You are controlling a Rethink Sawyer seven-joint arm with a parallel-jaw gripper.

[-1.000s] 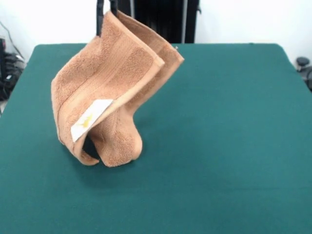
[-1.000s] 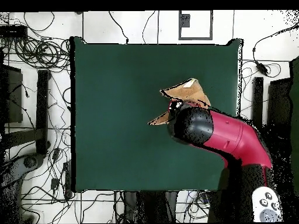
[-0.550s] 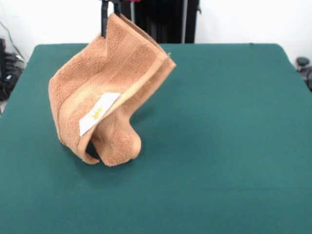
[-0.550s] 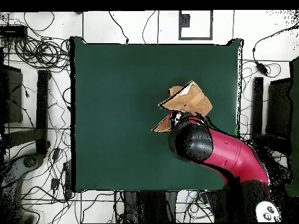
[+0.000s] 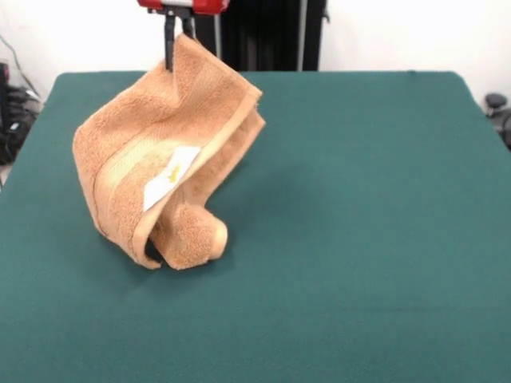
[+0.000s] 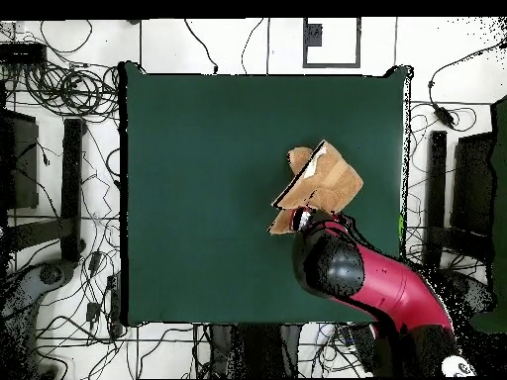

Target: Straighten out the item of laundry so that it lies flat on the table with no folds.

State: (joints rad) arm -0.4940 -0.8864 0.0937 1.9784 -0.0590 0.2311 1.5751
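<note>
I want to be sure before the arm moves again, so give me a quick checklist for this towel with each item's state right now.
1. Gripper shut on the towel at its top corner: ok.
2. Towel flat, no folds: not ok; it hangs doubled over.
3. Lower end resting on the table: ok, curled there.
4. Care label visible: ok, facing the front view.
5. Free felt beside the towel for spreading: ok.
6. How firmly the fingers hold: cannot tell.
</note>
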